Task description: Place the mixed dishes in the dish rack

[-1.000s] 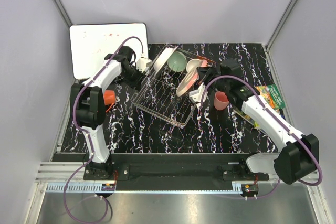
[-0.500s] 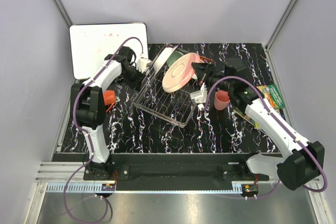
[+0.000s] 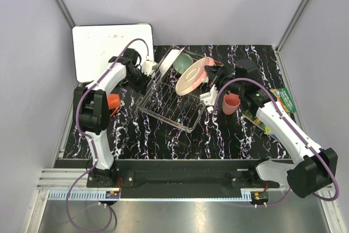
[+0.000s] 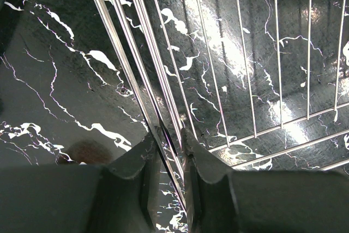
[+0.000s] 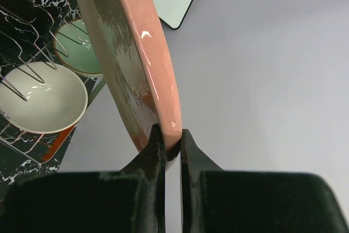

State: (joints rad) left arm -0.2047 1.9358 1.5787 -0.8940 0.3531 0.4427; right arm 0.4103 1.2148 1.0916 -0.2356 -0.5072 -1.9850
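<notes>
I have the black marbled bench (image 3: 163, 140) carrying the silver wire dish rack (image 3: 166, 107), which sits skewed near the middle. My left tool (image 4: 172, 137) is pinched on the rack's rim wires on its left side (fingers tight against the bars). Over the rack's far right part, the large pink-and-cream plate (image 3: 193, 76) stands tilted on edge, its rim nipped between the pressed-together fingers of my right tool (image 5: 170, 135). Whether it touches the wires I cannot tell. A white plate (image 3: 169, 60) leans at the rack's far end. Inside lie the mint green bowl (image 5: 82, 47) and the cream bowl (image 5: 43, 99). The orange mug (image 3: 113, 102) stands left of the rack and the small pink cup (image 3: 230, 103) right of it, both on the bench.
</notes>
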